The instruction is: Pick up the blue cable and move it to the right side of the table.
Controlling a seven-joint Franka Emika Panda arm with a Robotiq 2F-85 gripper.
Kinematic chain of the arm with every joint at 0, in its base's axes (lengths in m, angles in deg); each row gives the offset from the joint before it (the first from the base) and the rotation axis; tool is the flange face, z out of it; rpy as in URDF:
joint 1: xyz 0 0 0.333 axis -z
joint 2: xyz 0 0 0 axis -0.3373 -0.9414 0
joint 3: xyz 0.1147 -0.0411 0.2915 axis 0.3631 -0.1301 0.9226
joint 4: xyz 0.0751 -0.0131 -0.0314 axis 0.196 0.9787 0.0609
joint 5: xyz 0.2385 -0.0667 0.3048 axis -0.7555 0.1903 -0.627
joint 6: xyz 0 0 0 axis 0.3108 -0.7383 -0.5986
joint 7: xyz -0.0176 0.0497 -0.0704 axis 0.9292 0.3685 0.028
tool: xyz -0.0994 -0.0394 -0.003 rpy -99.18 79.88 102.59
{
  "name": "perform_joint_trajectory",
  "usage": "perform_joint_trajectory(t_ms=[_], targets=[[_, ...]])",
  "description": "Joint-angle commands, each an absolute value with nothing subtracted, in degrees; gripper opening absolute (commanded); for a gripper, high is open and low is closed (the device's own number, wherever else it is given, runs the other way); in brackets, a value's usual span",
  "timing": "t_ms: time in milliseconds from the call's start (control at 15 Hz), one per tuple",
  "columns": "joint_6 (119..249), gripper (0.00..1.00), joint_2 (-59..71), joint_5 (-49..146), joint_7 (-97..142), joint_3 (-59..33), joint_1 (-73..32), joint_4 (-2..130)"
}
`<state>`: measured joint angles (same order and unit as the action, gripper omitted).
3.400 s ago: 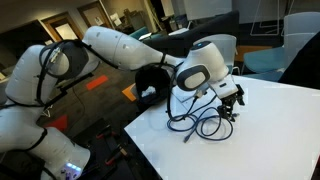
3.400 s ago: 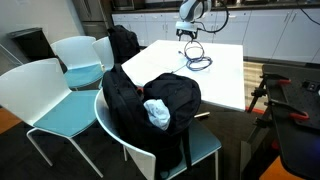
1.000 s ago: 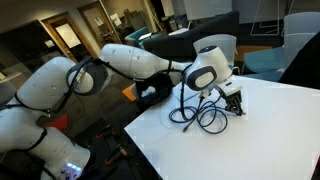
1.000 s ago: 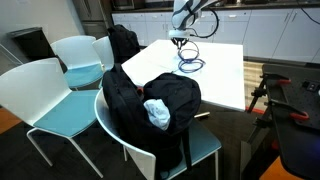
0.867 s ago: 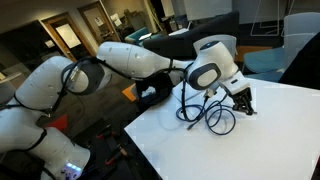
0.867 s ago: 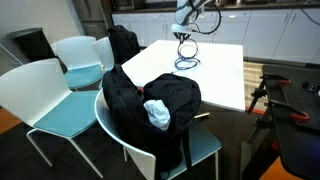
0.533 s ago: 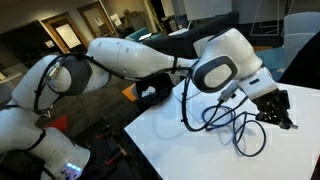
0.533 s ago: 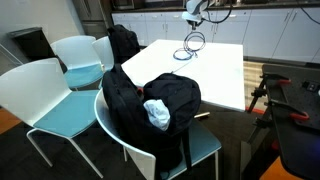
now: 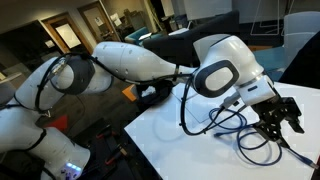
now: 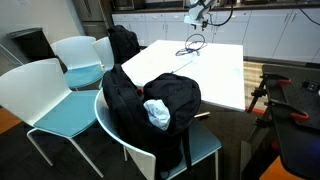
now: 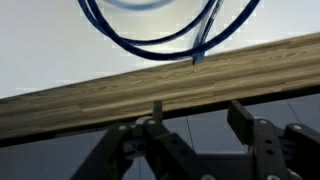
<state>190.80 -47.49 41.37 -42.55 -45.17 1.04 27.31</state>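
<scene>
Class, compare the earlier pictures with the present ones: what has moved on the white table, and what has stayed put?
The gripper swung toward the image right of an exterior view, and the blue cable trailed along with it across the table. In the wrist view its fingers stand apart with no cable between them, so it seems let go. The backpack and chairs stayed put.

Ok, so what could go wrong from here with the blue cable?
Two risks. In the wrist view the blue cable loops close to the edge of the table, so it might slide off. In an exterior view it lies loose on the table, free of the gripper, with a strand running back toward the arm, so it could snag or slip free.
</scene>
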Motion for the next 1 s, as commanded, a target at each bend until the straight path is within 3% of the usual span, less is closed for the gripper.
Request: perform_joint_trajectory(t_ms=[0,933], targets=[[193.91,0.99,-42.77,42.57,-42.57,-47.63,-3.39,33.64],[192.92,1.0,-6.95,41.85,8.16,-34.13,-4.35,67.43]])
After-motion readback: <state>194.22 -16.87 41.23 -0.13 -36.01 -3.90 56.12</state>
